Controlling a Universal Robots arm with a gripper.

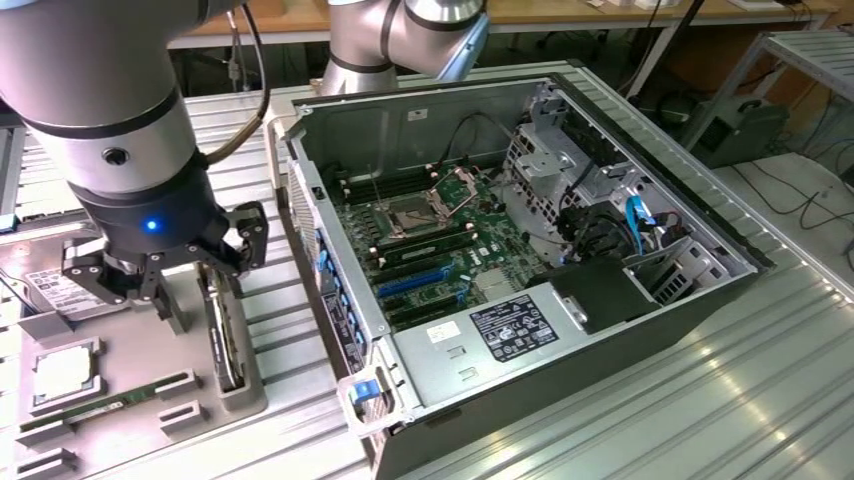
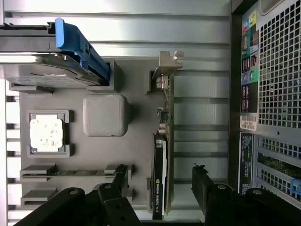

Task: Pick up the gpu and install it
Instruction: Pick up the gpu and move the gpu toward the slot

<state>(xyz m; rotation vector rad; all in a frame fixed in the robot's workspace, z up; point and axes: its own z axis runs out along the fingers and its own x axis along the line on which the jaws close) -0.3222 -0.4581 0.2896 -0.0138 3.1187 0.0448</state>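
The gpu (image 2: 161,155) stands on its long edge in a slot of the grey holder tray (image 2: 136,84), its silver end bracket (image 2: 165,66) pointing away from the fingers. In the exterior view the gpu (image 1: 224,345) is a thin dark card at the tray's right side, left of the computer case. My gripper (image 2: 160,173) is open and straddles the card's fan end, one black finger (image 2: 201,181) on each side with gaps showing. In the exterior view the gripper (image 1: 180,280) hangs low over the tray, just above the card.
The open computer case (image 1: 694,230) lies on its side at the exterior view's right, motherboard (image 1: 441,240) and blue slots (image 1: 407,282) exposed. The tray also holds a hard drive (image 2: 42,68) in a blue caddy, a processor (image 2: 46,133) and a memory stick (image 2: 70,172). The case's rear panel (image 2: 277,84) runs close beside the card.
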